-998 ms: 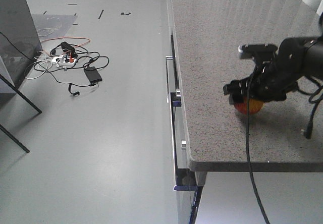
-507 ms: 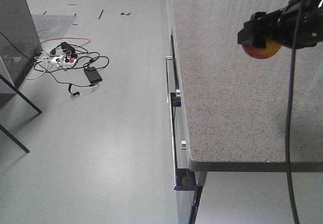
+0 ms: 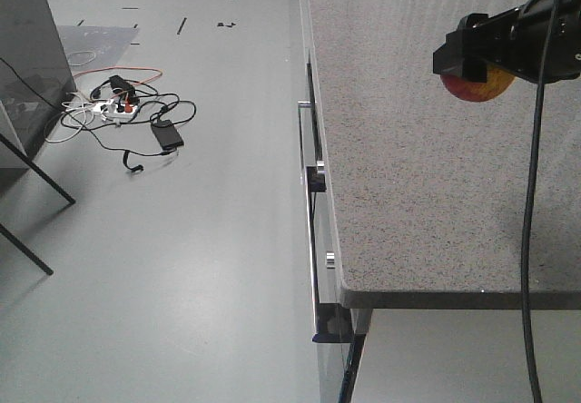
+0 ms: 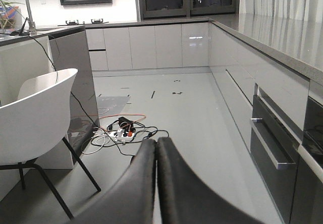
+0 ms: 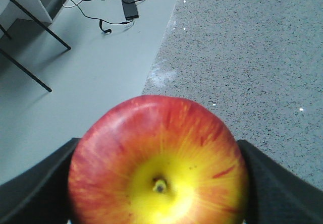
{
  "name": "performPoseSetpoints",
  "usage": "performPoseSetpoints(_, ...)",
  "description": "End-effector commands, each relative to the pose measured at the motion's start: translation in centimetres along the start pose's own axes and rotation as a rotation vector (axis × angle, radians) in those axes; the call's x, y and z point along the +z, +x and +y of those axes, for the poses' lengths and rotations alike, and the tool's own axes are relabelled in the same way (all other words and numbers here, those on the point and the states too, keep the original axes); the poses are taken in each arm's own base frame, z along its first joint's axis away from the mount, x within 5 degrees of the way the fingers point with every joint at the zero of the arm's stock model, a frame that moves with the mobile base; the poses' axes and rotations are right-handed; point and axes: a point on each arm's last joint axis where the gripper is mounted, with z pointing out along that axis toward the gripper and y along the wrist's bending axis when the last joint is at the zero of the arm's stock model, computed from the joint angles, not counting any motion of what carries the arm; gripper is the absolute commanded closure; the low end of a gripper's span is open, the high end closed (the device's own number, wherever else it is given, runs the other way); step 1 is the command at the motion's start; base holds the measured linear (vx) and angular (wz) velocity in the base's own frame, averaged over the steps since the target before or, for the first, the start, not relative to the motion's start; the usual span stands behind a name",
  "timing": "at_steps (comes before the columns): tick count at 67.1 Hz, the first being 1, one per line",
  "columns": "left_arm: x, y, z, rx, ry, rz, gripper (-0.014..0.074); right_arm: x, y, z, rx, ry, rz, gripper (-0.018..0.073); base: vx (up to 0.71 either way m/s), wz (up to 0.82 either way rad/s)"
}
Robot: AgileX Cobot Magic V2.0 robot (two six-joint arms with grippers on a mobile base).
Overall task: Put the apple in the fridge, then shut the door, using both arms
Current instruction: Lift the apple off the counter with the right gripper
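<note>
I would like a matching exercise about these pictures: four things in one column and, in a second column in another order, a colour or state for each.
Column 1
1. apple
2. left end effector
3. cables
4. chair

Column 2
a. white, with dark legs
b. tangled in a heap
c. shut, holding nothing
d. red and yellow

Pairs: 1-d, 2-c, 3-b, 4-a

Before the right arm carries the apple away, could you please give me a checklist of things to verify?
1. Apple clamped in the right gripper: ok.
2. Apple clear of the counter: ok.
3. Left gripper empty, fingers shut: ok.
4. Fridge door open: cannot tell, no fridge clearly in view.
5. Floor route free of the cable tangle: cannot tell.
</note>
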Motion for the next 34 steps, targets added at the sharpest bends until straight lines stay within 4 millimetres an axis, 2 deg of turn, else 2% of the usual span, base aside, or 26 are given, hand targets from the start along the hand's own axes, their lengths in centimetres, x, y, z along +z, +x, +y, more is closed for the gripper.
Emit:
performPoseSetpoints(1, -0.08, -0.14, -0.22, -0.002, 0.027, -0.063, 0.0604, -2.18, -1.64, 0.45, -0.018, 0.002, -0.132, 0.0458, 0.0, 0.0)
performPoseSetpoints(34, -0.08, -0.14, -0.22, -0.002, 0.027, -0.063, 0.0604, -2.18, -1.64, 0.45, -0.018, 0.002, -0.132, 0.0458, 0.0, 0.0)
